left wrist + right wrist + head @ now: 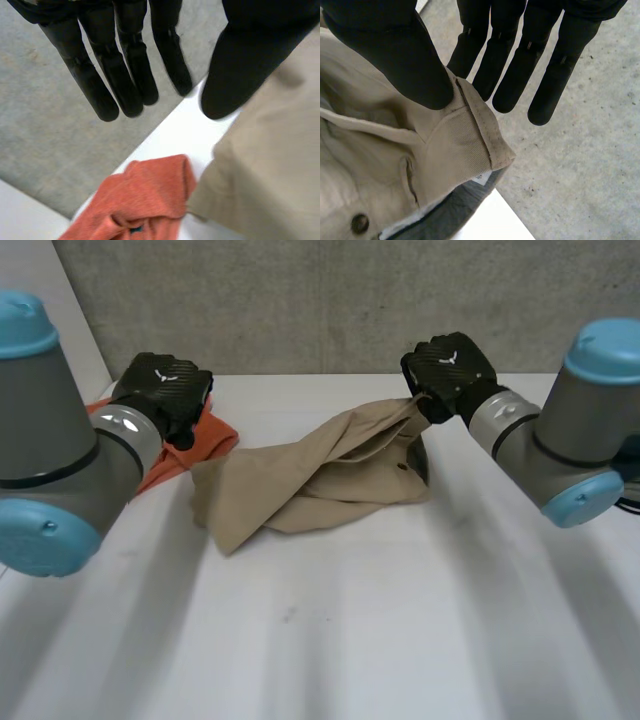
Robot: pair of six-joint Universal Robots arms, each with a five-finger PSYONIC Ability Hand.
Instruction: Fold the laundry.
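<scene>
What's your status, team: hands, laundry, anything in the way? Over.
Left hand open, holding nothing. Right hand pinching tan garment at waistband, that end raised. Orange cloth beside garment, below left hand.

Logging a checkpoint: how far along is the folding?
Nothing looks folded yet: the beige trousers lie crumpled on the table and the orange cloth is bunched beside them. In hand: the right hand pinches the trousers' waistband; the left hand is open above the orange cloth. Spreading and folding both remain.
</scene>
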